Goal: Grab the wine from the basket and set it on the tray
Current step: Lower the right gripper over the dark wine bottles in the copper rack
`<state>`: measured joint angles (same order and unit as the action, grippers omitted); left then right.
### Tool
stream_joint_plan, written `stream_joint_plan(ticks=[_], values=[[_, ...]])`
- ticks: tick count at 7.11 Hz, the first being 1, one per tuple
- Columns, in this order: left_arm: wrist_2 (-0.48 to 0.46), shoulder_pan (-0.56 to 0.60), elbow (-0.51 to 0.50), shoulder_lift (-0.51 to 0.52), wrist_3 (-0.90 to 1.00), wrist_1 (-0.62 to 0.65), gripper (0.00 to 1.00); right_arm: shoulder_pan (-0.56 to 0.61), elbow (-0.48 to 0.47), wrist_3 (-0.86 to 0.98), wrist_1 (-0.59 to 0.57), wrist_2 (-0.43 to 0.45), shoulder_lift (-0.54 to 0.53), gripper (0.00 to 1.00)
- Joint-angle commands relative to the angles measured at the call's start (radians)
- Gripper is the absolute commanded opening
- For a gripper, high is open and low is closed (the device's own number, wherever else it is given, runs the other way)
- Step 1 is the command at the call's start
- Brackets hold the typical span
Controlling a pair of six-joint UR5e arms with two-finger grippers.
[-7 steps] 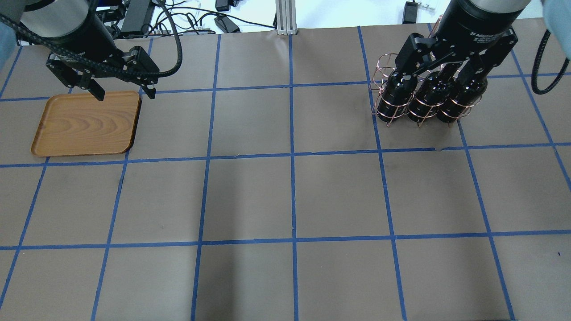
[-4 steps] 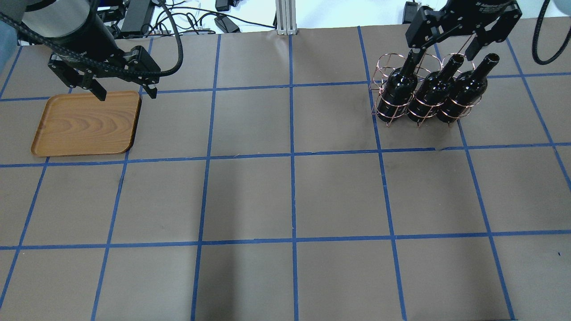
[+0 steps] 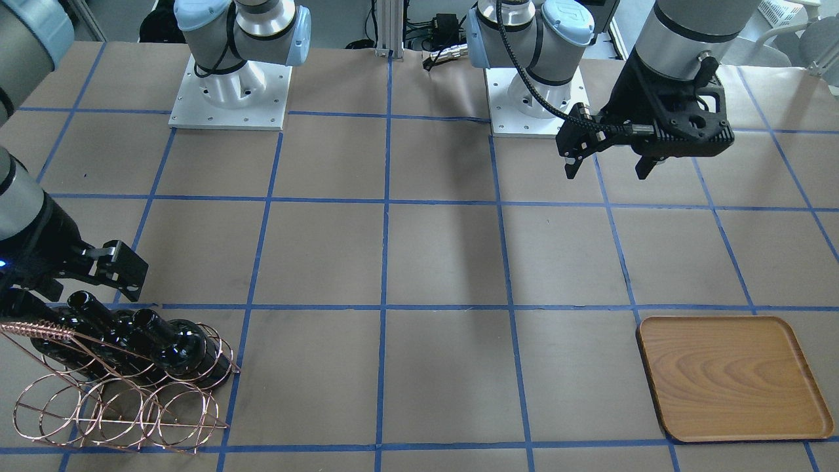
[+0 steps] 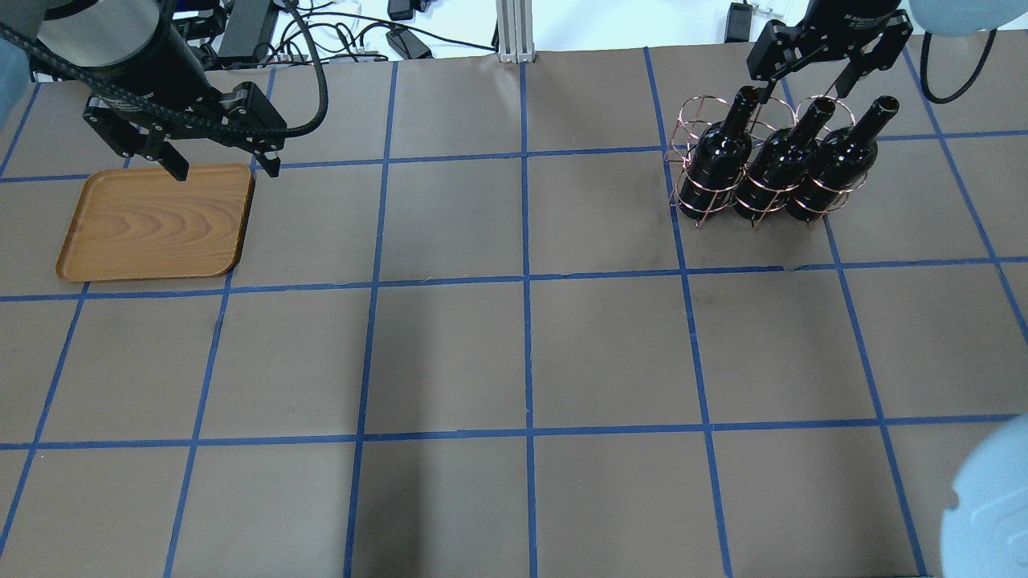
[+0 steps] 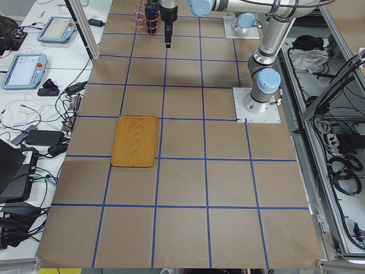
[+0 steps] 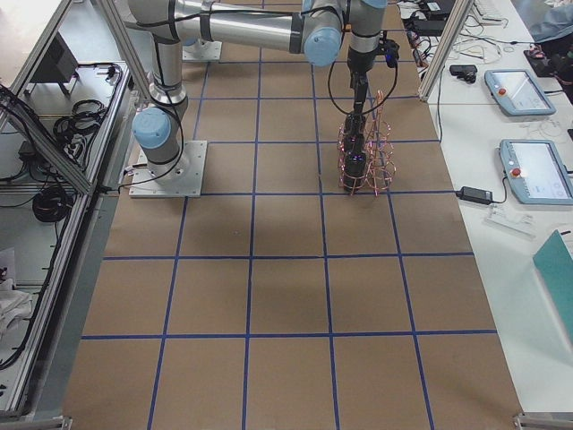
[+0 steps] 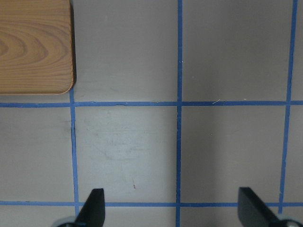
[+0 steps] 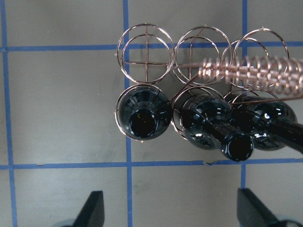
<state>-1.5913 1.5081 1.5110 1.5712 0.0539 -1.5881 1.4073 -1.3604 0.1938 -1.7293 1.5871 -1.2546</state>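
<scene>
Brown-paper table [image 4: 522, 353] with a blue tape grid, basket [image 8: 147, 63] out at the robot's right end, tray [image 4: 152, 225] at its left end, well apart. Three wine bottles [image 4: 779, 164] stood neck-up in the hoop row nearer the robot, all seated. The other row held none, and no bottle was on the tray. Right gripper [image 4: 803, 84] hung above the bottle mouths, jaws apart, gripping nothing. In its wrist view no neck sat between the fingertips [image 8: 94, 208], and the bottles lay off to one side of the finger line. How high it hung above the mouths couldn't be told. Left gripper [image 4: 225, 164] was parked near the tray, jaws apart and holding nothing, over bare paper, with only the tray's corner showing in its wrist view. My read: pre-grasp on the first bottle, extraction not started. Which bottle was targeted couldn't be told. The end bottle [image 4: 720, 156] looked easiest, with open space on its outer side. Next move needs the right gripper centred on one neck, then down until the fingers straddle it below the lip. Then close and pull straight up until the base clears the top hoops, keeping clear of the twisted handle [image 8: 246, 75]. Glossy glass, so slip risk. Long haul to the tray, maybe a handover to the left arm.
</scene>
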Motion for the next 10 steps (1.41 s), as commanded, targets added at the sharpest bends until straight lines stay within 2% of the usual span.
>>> stream_joint_plan(ticks=[1,2,4,5,7,9,10], values=[[0.002,0.000,0.000,0.000,0.001,0.000,1.00,-0.022,-0.006,0.046,-0.035,-0.001,0.038,0.97],[0.004,0.000,0.000,0.000,0.001,0.000,1.00,-0.022,-0.008,0.046,-0.059,-0.001,0.055,0.93],[-0.001,0.000,0.000,0.000,0.001,-0.001,1.00,-0.022,-0.017,0.046,-0.059,0.007,0.063,0.70],[-0.002,0.000,0.000,0.000,0.006,-0.001,1.00,-0.022,-0.025,0.046,-0.059,0.007,0.063,0.63],[-0.003,0.000,0.000,0.000,0.007,-0.003,1.00,-0.022,-0.034,0.046,-0.053,0.011,0.063,0.63],[-0.003,0.000,0.000,0.000,0.007,-0.003,1.00,-0.022,-0.035,0.047,-0.046,0.034,0.063,0.52],[-0.003,0.000,0.002,0.000,0.007,-0.001,1.00,-0.022,-0.035,0.047,-0.039,0.043,0.063,0.52]])
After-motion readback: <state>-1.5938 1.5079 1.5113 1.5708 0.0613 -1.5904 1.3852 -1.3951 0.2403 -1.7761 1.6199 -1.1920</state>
